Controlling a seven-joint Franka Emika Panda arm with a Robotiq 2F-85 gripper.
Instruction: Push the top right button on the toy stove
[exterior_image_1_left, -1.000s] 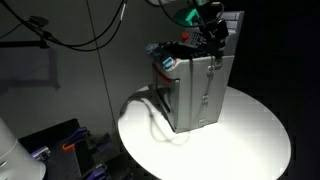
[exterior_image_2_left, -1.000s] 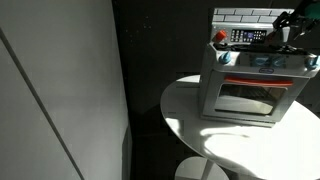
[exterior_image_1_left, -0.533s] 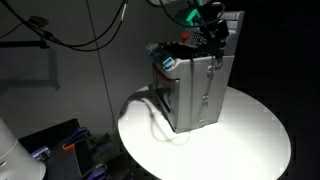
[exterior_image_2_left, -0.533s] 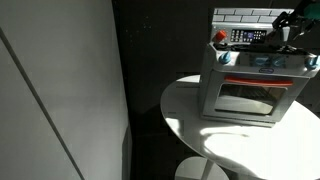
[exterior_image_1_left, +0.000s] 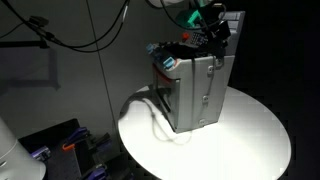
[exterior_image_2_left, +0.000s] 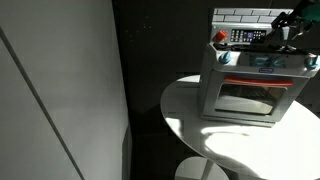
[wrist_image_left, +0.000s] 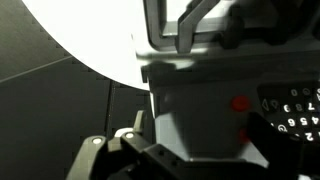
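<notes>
Upper right, the gripper (exterior_image_1_left: 214, 36), its opening unreadable, hovers over the grey boxy plastic toy stove (exterior_image_1_left: 196, 92); off-centre pressure could skid it across the white table (exterior_image_1_left: 250, 140).

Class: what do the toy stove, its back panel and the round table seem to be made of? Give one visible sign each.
The toy stove is probably grey moulded plastic: smooth faces with a dull sheen. The back panel is likely plastic too, with a pale brick pattern; moulded or printed is unclear. The table has a smooth white top, bright under the light; laminate or painted wood, cannot tell.
</notes>
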